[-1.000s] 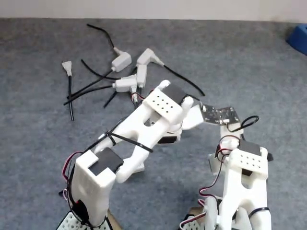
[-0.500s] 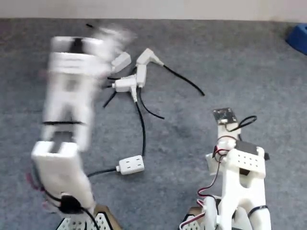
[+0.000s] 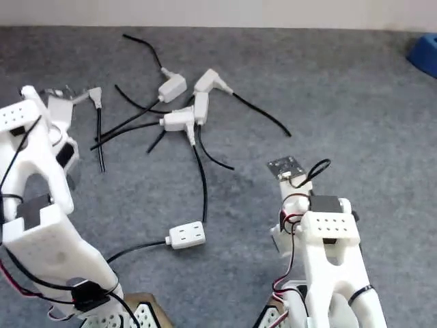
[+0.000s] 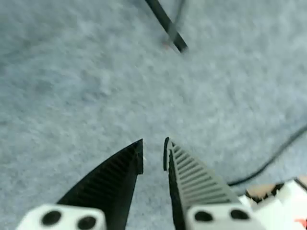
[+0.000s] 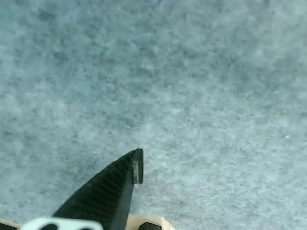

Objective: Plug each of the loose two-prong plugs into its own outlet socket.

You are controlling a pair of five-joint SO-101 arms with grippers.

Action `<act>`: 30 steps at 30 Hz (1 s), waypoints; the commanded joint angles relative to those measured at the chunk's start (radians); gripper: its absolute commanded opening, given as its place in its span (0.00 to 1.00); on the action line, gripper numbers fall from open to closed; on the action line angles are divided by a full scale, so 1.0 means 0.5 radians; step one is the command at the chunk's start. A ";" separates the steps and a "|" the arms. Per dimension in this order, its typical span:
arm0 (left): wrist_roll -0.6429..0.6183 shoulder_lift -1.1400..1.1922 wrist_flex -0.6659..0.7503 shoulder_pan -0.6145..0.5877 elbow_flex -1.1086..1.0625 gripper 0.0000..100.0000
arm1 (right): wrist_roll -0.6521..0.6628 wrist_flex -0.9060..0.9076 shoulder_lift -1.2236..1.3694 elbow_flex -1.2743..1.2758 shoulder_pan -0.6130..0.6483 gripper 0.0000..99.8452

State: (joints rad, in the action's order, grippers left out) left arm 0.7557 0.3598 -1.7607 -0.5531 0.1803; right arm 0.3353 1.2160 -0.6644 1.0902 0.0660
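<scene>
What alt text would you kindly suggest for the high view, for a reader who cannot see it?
A white outlet strip lies on grey carpet between two white robot arms, with nothing plugged in. Beyond it sits a tangle of loose white plugs on black cords; the left arm stands beside it, the right arm nearer the camera.

Open carpet [image 3: 355, 102] flanks plug tangle [image 3: 183, 113]; black plug cord [image 3: 204, 184] towards outlet strip [image 3: 186, 235] crosses centre.

Black cable [image 4: 165, 24] blurred, cropped at edge.
</scene>
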 commanded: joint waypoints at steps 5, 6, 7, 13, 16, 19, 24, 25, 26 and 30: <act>0.249 -0.796 0.374 -0.032 -0.824 0.09 | -0.012 0.020 -0.020 -0.087 0.014 0.61; 0.350 -0.895 0.457 -0.078 -1.008 0.09 | -0.012 0.020 -0.020 -0.087 0.014 0.61; 0.451 -0.987 0.559 -0.130 -1.198 0.09 | -0.012 0.020 -0.020 -0.087 0.014 0.61; 0.727 -1.606 1.534 -0.318 -2.269 0.09 | -0.018 -0.008 -0.023 -0.087 0.023 0.61; 0.546 -1.834 1.740 -0.290 -2.318 0.10 | -0.018 -0.014 -0.020 -0.084 0.023 0.61; 0.423 -1.861 1.415 -0.137 -2.147 0.10 | -0.015 -0.020 -0.020 -0.048 0.023 0.61; 0.381 -1.775 1.114 0.330 -1.978 0.10 | -0.006 -0.075 -0.023 0.014 0.023 0.61; 0.328 -1.751 1.111 0.394 -1.923 0.10 | -0.003 -0.097 -0.023 0.032 0.023 0.61; 0.279 -1.726 1.108 0.446 -1.858 0.10 | -0.003 -0.130 -0.023 0.051 0.023 0.61; 0.261 -1.502 0.829 0.637 -1.533 0.10 | -0.003 -0.213 -0.023 0.137 0.014 0.61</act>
State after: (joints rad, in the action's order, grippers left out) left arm 0.8984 -0.4473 -1.2405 -0.3076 -0.7142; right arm 0.3353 1.1362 -0.6644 1.1577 0.0752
